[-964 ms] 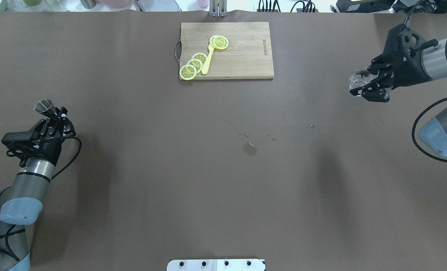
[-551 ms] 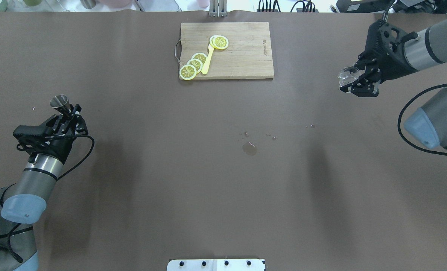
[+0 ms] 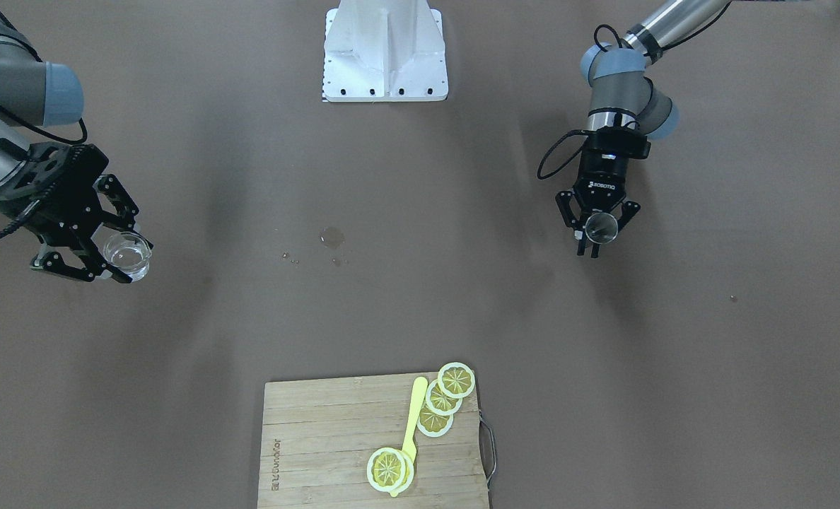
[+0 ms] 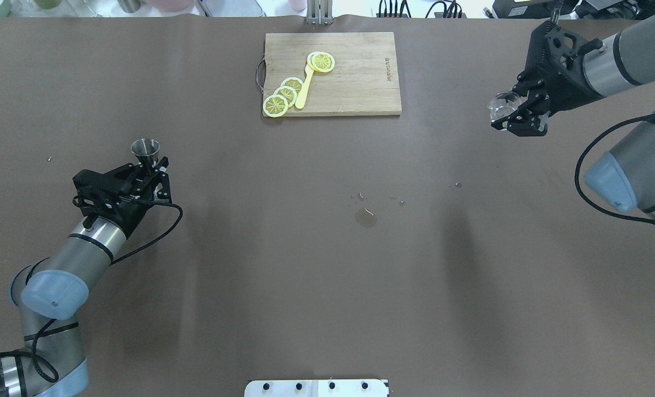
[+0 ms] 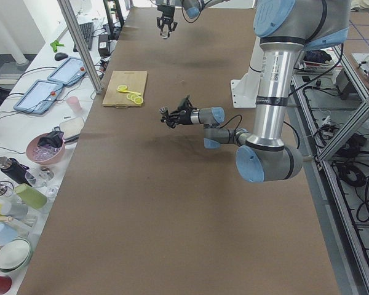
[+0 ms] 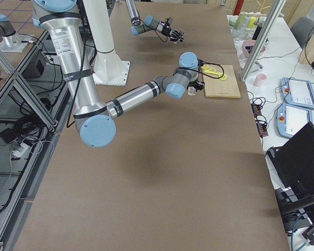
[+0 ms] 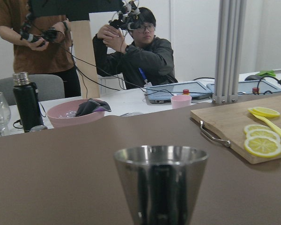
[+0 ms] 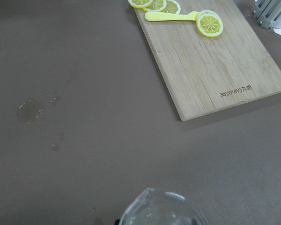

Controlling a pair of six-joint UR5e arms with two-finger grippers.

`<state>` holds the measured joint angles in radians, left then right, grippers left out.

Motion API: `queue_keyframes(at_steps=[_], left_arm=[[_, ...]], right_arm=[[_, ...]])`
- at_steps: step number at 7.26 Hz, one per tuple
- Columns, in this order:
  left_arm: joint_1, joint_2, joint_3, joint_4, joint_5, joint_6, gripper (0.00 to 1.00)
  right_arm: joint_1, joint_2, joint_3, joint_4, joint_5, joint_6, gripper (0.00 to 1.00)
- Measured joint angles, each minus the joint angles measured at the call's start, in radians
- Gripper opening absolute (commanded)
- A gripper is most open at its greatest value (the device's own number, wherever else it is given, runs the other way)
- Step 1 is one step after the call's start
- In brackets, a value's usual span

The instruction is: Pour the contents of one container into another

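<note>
The container, a small steel jigger (image 4: 145,150) (image 3: 601,227) (image 7: 160,182), stands upright in my left gripper (image 4: 150,164) (image 3: 597,237), which is shut on its waist and holds it above the table's left side. The clear glass cup (image 4: 501,105) (image 3: 127,253) (image 8: 161,209) is held in my right gripper (image 4: 512,113) (image 3: 112,258), shut on it, raised at the far right. Both arms are far apart, the cup and the jigger on opposite sides of the table.
A wooden cutting board (image 4: 355,88) (image 3: 321,452) with lemon slices (image 4: 283,96) and a yellow knife (image 4: 304,88) lies at the far middle. A small puddle (image 4: 366,218) and droplets mark the brown table centre. A white base plate (image 4: 316,387) sits at the near edge. People stand beyond the table in the left wrist view.
My left arm has carried the jigger rightward toward the table's middle. My right arm has moved the cup leftward and a little farther away.
</note>
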<state>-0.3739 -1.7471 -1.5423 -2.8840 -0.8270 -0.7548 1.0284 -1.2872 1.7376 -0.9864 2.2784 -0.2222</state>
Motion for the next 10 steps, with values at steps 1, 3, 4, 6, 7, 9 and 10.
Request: queue_keyframes(at_steps=[1, 3, 4, 6, 7, 9, 10], left_arm=[[-0.009, -0.043, -0.005, 0.016, -0.043, 0.010, 0.00], [-0.041, -0.137, -0.004, 0.058, -0.144, 0.025, 0.00], [-0.055, -0.184, 0.001, 0.081, -0.202, 0.067, 0.00], [-0.069, -0.283, 0.036, 0.132, -0.311, 0.191, 0.00], [-0.077, -0.337, 0.069, 0.154, -0.378, 0.266, 0.00], [-0.089, -0.428, 0.138, 0.174, -0.447, 0.399, 0.00], [-0.101, -0.466, 0.170, 0.178, -0.499, 0.461, 0.00]], right_arm=[[-0.002, 0.001, 0.001, 0.002, -0.012, -0.001, 0.00], [-0.011, 0.008, 0.005, 0.000, -0.036, -0.001, 0.00], [-0.014, 0.015, 0.006, -0.011, -0.038, 0.000, 0.00], [-0.016, 0.065, 0.014, -0.110, -0.033, 0.001, 0.00], [-0.018, 0.083, 0.025, -0.151, -0.030, 0.001, 0.00], [-0.034, 0.107, 0.036, -0.187, -0.034, 0.001, 0.00], [-0.045, 0.113, 0.037, -0.191, -0.038, 0.002, 0.00]])
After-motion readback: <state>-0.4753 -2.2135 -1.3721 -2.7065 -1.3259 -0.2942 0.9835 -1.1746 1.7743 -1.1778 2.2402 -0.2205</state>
